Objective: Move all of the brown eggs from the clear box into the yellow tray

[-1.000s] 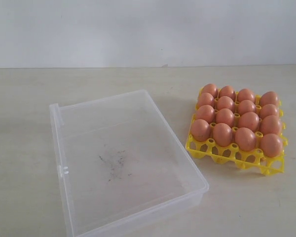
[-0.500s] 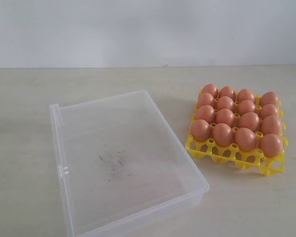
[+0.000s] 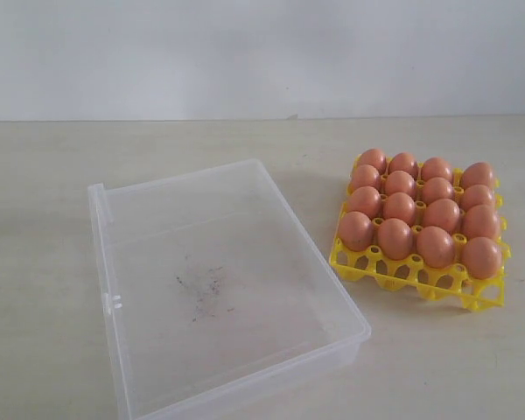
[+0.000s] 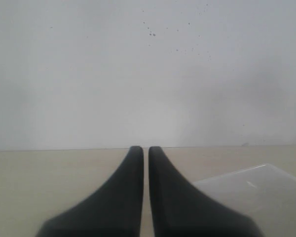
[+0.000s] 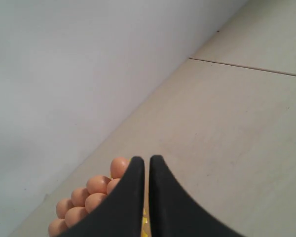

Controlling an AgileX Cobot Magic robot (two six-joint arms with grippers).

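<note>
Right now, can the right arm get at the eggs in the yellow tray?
Probably yes: the eggs lie close beyond the right claw, nothing between them. The claw is shut, so it must open first.

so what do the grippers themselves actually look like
Only the wrist views show them. The left gripper and the right gripper look alike: each has two smooth matte black jaws, broad at the base and curving in to slim rounded tips. No cables or markings show, and the arms themselves are out of view.

No readable writing on clear box (image 3: 245, 254), yellow tray (image 3: 394, 276) or brown eggs (image 3: 400, 207)
</note>
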